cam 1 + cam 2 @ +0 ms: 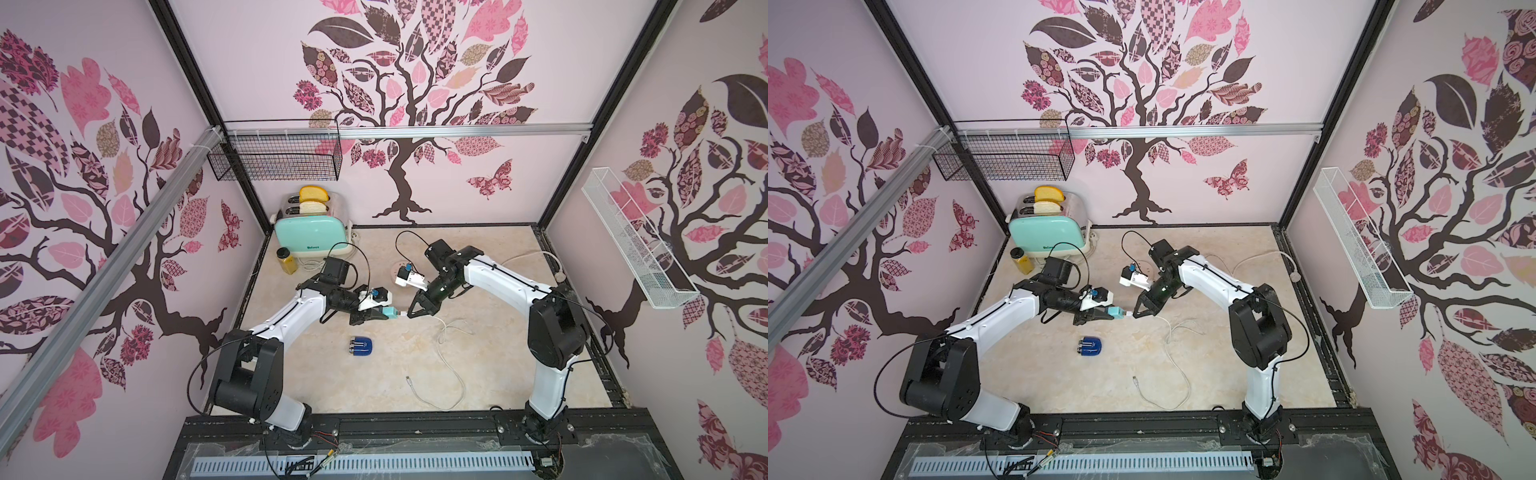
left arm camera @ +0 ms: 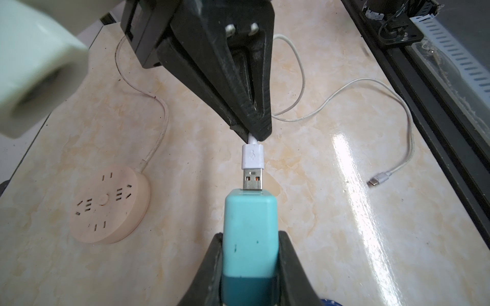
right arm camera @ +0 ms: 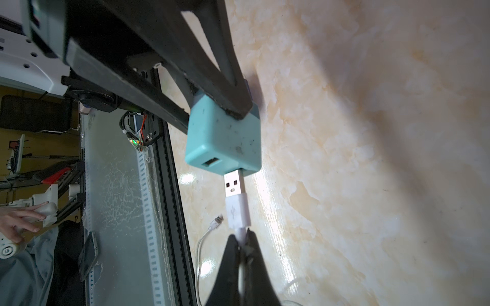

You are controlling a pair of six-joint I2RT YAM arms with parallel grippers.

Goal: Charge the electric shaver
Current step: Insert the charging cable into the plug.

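In both top views, a mint toaster (image 1: 311, 239) and a yellow bottle (image 1: 286, 260) stand at the table's (image 1: 332, 386) 10 o'clock corner.

The electric shaver (image 1: 361, 346) (image 1: 1090, 347) lies flat on the table near its middle. It is at about 7 o'clock from the left gripper's tips, near them but apart, and nothing touches it. Its long axis runs roughly 9 to 3 o'clock, with the silver ridged head pointing to 9 and the rounded dark blue end to 3.

The left gripper (image 1: 384, 313) (image 2: 250, 254) points toward 3 o'clock, its fingers clamped on the sides of a mint adapter (image 1: 390, 312) (image 2: 250, 225) (image 3: 225, 137).

A USB plug (image 2: 253, 159) (image 3: 234, 190) meets the adapter's end face with most of its metal showing. Whether it has entered a port cannot be told. A second port beside it is open in the right wrist view.

The right gripper (image 1: 409, 314) (image 3: 242, 238) points toward 9 o'clock, its tips pressed together on the white cable (image 1: 451, 365) just behind the plug. The cable loops across the table toward 5 o'clock, and its small free connector (image 2: 377, 180) lies loose.

A pink socket disc (image 2: 110, 206) lies at 12 o'clock from the grippers.
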